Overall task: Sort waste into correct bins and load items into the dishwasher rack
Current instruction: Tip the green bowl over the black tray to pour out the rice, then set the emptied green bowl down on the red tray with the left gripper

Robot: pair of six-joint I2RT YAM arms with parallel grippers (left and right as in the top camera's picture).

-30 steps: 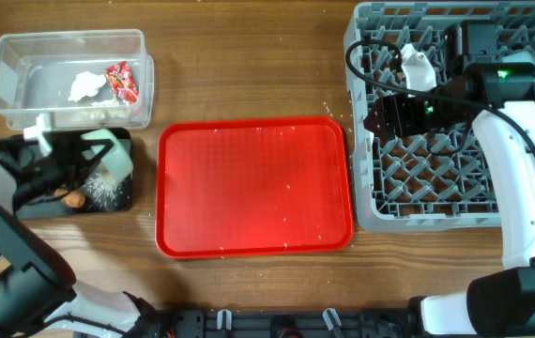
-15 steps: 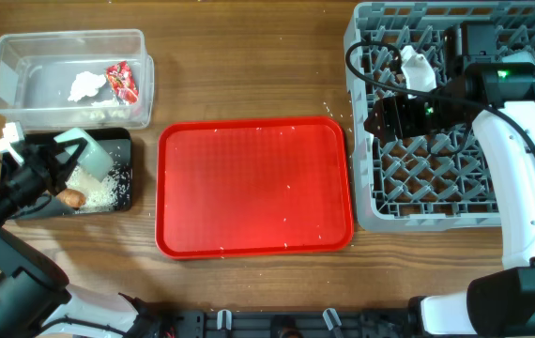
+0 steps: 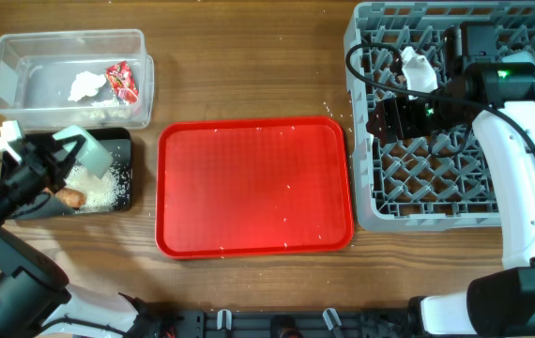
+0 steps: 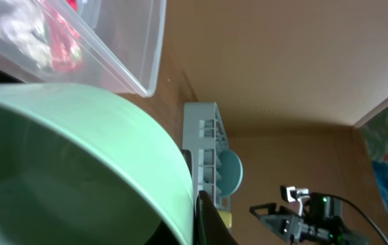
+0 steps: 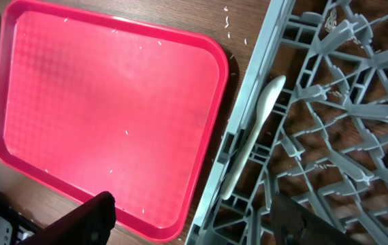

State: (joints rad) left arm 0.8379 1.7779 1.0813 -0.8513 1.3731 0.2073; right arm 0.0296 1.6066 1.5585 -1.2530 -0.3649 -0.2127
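1. Swinging back to the left since a second ago, the left gripper (image 3: 59, 161) has lifted the pale whitish-green bowl (image 3: 89, 152) off its steep tip. It stays clenched on the bowl's rim, holding the bowl tilted above the upper middle part of the black tray (image 3: 129, 141).
2. With the bowl drawn aside, a heap of white rice grains (image 3: 99, 188) now shows in the black tray, next to the carrot-like stick (image 3: 67, 197). The dump looks finished.
3. The clear tub (image 3: 23, 75) is unchanged, with the crumpled tissue (image 3: 84, 86) and the red wrapper (image 3: 122, 82) inside. The red tray (image 3: 249, 188) carries only stray grains.
4. The right gripper (image 5: 192, 211) has barely shifted. It hovers over the dishwasher rack (image 3: 408, 188) near the side facing the red tray, with its fingers spread and nothing between them. The white spoon (image 5: 256, 129) lies along that edge of the rack.
5. My judgement is that the sorting is essentially done and the emptied bowl is what remains to be loaded. It sits on the far side of the table from the rack, so it probably needs a long carry or a set-down on the red tray for the right arm.
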